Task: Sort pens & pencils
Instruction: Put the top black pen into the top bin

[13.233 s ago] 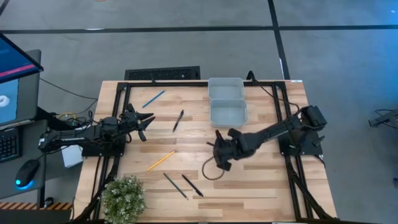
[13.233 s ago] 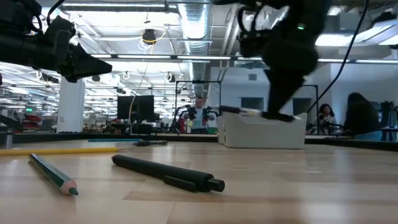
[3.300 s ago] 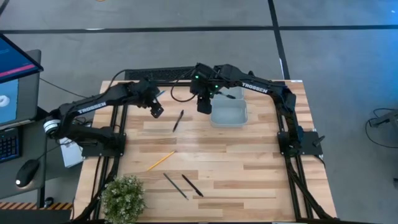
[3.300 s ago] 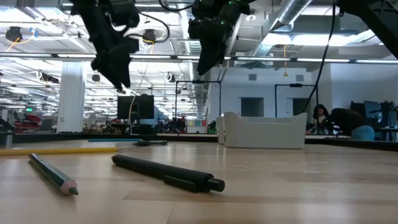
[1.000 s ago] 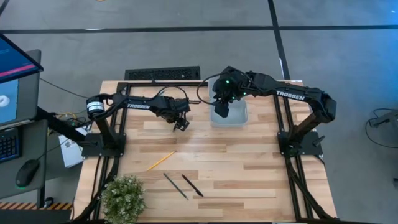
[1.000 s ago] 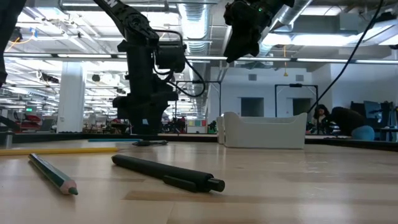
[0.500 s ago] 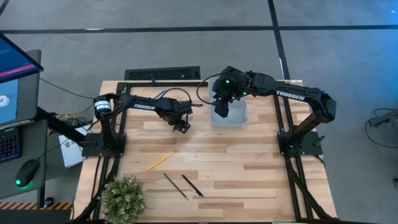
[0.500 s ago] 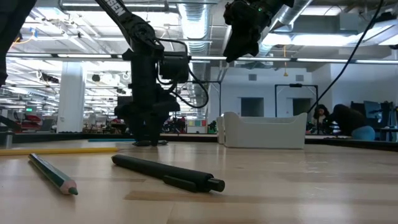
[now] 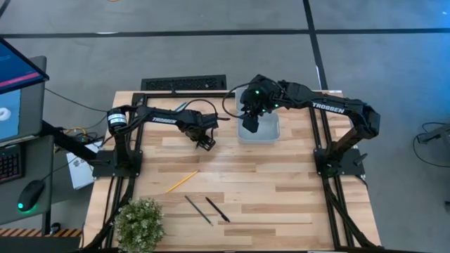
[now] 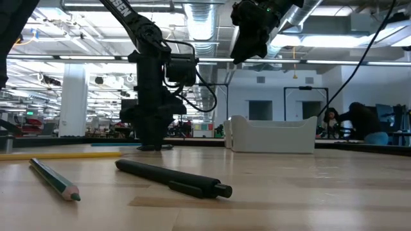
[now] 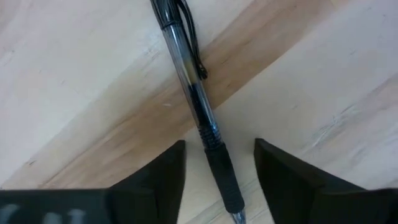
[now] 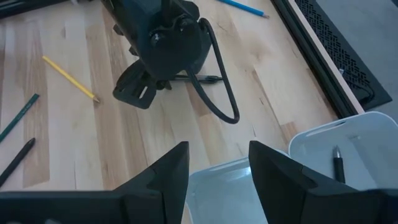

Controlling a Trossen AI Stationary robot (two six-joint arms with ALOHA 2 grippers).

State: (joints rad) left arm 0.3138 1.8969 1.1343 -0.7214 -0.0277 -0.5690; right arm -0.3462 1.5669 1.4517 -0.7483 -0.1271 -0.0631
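1. A black pen (image 11: 198,109) with a clear barrel and a clip lies flat on the wooden surface (image 9: 281,183), toward its far side, directly under the left gripper (image 9: 205,143).
2. Two more dark pens lie side by side near the front edge: one (image 9: 217,209) black, the other (image 9: 198,209) thinner; in the low view the thinner one shows a green body and a sharpened tip.
3. A yellow pencil (image 9: 182,181) lies between the front pair and the left gripper, well apart from both. A light blue pencil (image 12: 243,7) lies near the far edge, beyond the left arm.
4. Two pale bins (image 9: 271,130) stand at the far middle of the surface; one dark pen (image 12: 338,163) already lies inside one of them.
5. A potted plant (image 9: 139,222) stands at the front left corner, beside the front pair of pens.
6. The left gripper is lowered over the clear-barrel pen with its jaws apart; the grip end of the pen lies in the gap between the two fingers (image 11: 165,171), touching neither that can be seen.
7. The right gripper (image 9: 249,124) hangs over the nearer bin, jaws apart and holding nothing.
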